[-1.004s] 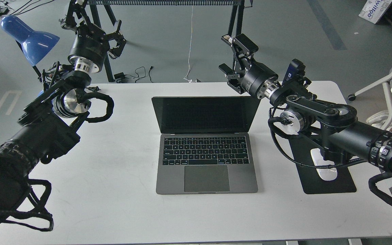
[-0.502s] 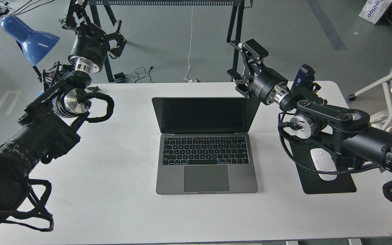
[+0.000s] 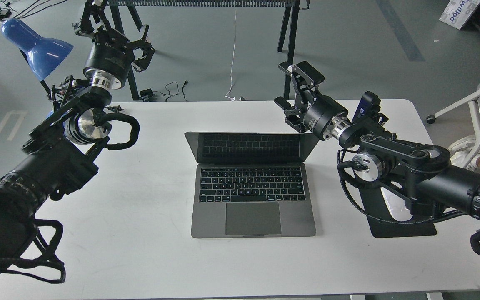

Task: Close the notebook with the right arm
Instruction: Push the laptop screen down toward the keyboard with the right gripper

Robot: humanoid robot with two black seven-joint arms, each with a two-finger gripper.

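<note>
The notebook [image 3: 252, 200] lies open in the middle of the white table [image 3: 140, 233], its base flat. Its lid [image 3: 250, 148] leans forward over the keyboard, and the black screen mirrors the keys. My right arm, with the blue module [image 3: 363, 109] near its wrist, comes in from the right. My right gripper [image 3: 293, 89] is open, just behind and above the lid's top right corner. I cannot tell if its lower finger [image 3: 285, 106] touches the lid. My left gripper [image 3: 119, 39] is open and empty, held high at the far left.
A black mouse pad [image 3: 406, 229] with a white mouse [image 3: 393, 206] lies right of the notebook, partly under my right arm. A blue desk lamp [image 3: 36, 43] stands at the back left. A black frame's legs [image 3: 286, 29] stand behind the table, and a white chair [image 3: 479, 96] at the right.
My right gripper has come down and nearer behind the lid's right corner. The lid has tipped forward from nearly upright to a lower angle. The left arm has not moved.
</note>
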